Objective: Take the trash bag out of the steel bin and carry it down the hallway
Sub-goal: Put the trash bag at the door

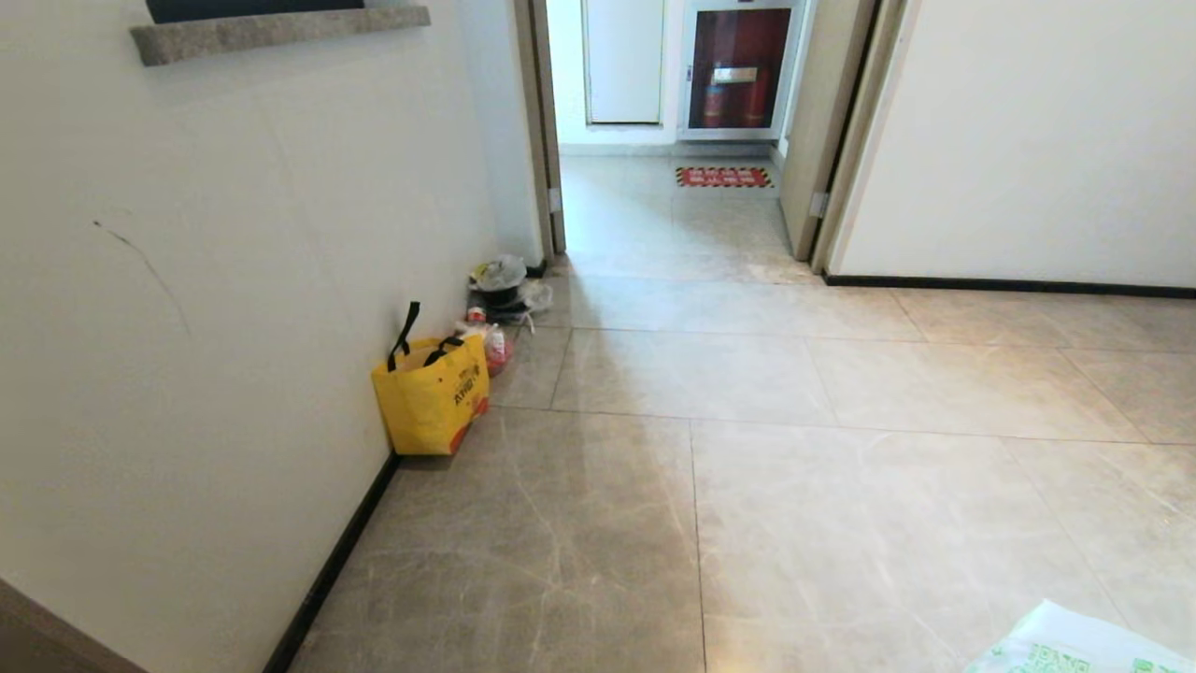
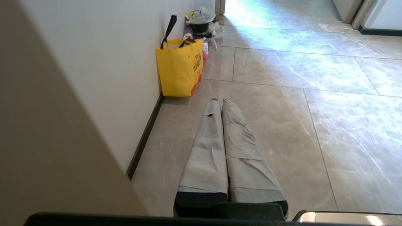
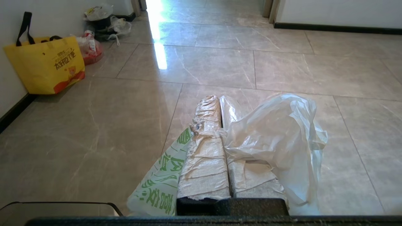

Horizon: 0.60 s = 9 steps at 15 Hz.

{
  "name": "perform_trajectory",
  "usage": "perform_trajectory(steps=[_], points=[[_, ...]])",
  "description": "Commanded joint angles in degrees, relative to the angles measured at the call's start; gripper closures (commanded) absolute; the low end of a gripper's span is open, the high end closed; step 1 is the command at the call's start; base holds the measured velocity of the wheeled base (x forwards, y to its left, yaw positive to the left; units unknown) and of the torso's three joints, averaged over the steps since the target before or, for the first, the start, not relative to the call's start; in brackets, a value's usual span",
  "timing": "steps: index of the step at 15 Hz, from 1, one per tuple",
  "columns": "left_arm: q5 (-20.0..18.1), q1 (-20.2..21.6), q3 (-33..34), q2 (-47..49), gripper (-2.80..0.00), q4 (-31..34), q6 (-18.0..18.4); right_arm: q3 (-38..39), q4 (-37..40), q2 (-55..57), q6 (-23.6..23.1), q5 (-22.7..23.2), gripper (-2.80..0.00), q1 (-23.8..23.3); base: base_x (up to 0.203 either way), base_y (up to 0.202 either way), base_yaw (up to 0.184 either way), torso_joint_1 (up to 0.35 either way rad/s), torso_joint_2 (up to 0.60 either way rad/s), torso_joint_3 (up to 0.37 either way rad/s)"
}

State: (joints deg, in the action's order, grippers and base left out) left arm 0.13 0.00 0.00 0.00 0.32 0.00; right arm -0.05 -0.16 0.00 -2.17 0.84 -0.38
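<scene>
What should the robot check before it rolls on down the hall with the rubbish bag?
1. Right gripper shut on the trash bag: ok, the plastic is pinched between the fingers and drapes over both sides.
2. Bag out of the bin: ok, no bin around it in any view.
3. Left gripper shut with nothing in it: ok.
4. Tiled hallway floor ahead towards the open doorway: ok, bare tiles.
5. Yellow tote bag and small rubbish pile by the left wall: ok, they sit off to the side.
6. Whether the bag's bottom drags on the floor: cannot tell.
</scene>
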Motion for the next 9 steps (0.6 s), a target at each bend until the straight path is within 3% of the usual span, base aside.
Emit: perform_trajectory(steps=[1, 9], points=[[0.04, 0.00, 0.00, 0.00, 0.00, -0.06, -0.10, 0.02, -0.02, 0.00, -0.03, 0.04, 0.00, 0.03, 0.192, 0.000, 0.001, 0.002, 0.00, 0.001], [0.04, 0.00, 0.00, 0.00, 0.00, -0.06, -0.26, 0.05, -0.02, 0.00, -0.12, 0.06, 0.00, -0.02, 0.197, 0.000, 0.001, 0.002, 0.00, 0.001]])
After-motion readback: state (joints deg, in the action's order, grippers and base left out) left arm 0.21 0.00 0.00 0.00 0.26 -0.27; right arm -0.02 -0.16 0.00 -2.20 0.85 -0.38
